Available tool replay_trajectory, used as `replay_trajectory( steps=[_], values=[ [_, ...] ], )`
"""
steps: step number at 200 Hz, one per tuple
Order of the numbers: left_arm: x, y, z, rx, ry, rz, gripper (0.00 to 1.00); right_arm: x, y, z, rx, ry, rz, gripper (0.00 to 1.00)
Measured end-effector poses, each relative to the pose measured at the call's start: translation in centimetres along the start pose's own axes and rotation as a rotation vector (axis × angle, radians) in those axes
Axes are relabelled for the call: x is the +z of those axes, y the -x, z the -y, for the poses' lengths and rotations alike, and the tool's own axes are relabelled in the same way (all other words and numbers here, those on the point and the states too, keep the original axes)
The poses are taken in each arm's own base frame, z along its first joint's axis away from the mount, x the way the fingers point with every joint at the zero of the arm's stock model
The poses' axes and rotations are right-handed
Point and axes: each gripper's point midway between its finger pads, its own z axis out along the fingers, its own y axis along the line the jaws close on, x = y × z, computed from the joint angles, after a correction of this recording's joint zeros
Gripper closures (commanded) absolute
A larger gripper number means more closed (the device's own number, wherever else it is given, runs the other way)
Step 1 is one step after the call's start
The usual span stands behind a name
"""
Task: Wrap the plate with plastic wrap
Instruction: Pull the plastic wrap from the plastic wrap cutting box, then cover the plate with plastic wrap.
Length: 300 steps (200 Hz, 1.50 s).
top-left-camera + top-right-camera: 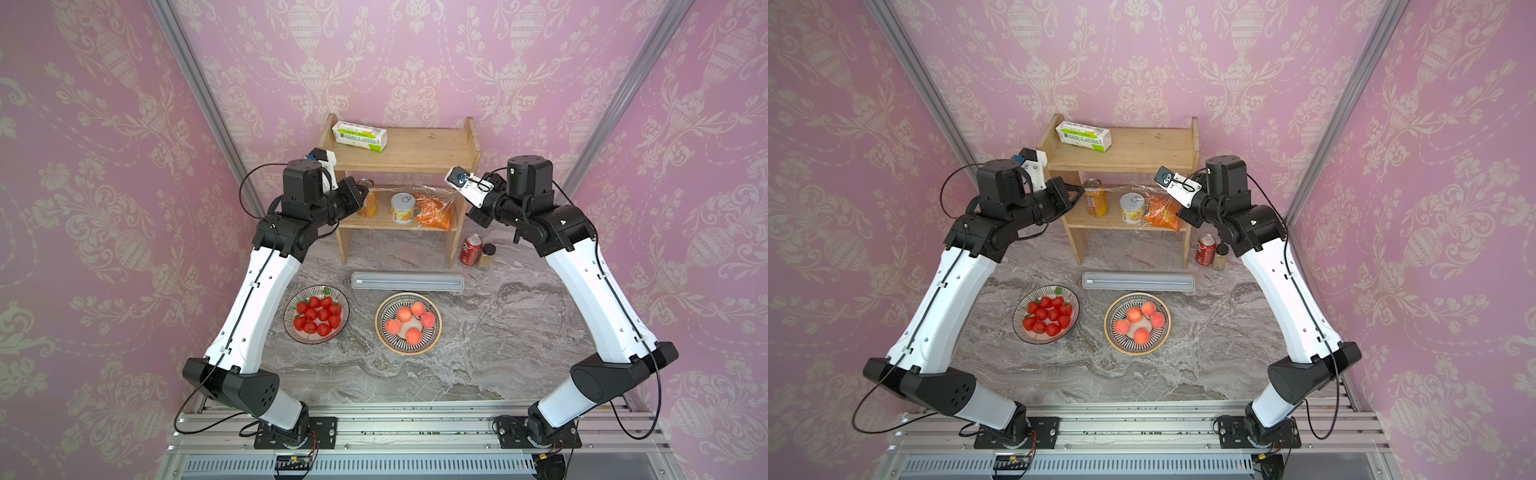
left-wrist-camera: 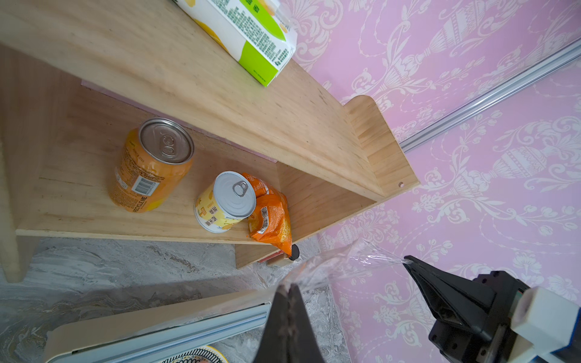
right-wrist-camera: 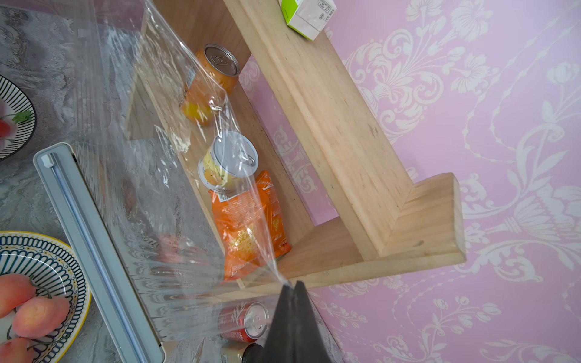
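Left: your left gripper [image 2: 290, 287] is fully closed and pinches one corner of the plastic wrap [image 3: 157, 188].
Right: your right gripper [image 3: 292, 284] is closed on the other corner.
Wrap: drawn-out sheet, raised at 12 o'clock from the dispenser box [image 1: 407, 281] on the counter [image 1: 498, 332], seemingly uncut.
Remaining: cut it, cover the plate [image 1: 379, 328] at 6 o'clock from the box, tuck edges.

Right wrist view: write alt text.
The right gripper, shut, pinches a corner of clear plastic wrap stretched from its dispenser box. Behind the film, a wooden shelf holds an orange can, a yellow tin and a snack bag.
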Motion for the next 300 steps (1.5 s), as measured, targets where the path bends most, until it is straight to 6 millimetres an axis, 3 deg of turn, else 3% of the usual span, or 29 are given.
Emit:
replay_trajectory(
  steps=[181, 215, 252, 300],
  values=[
    [0.0, -0.2, 0.1, 0.013, -0.001, -0.004, 1.00, -0.3, -0.2, -1.0, -0.010, 0.013, -0.017, 1.00],
    [-1.2, -1.9, -0.9, 0.023, 0.017, -0.028, 1.00, -1.6, -0.6, -3.5, -0.018, 0.062, -0.019, 1.00],
    [-4.1, -4.5, -2.0, 0.035, 0.036, -0.051, 1.00, -3.7, -1.7, -7.4, -0.004, 0.130, -0.024, 1.00],
    [-9.2, -11.0, -5.0, -0.013, 0.060, -0.108, 1.00, -7.2, -3.7, -15.8, 0.042, 0.300, -0.060, 1.00]
  ],
)
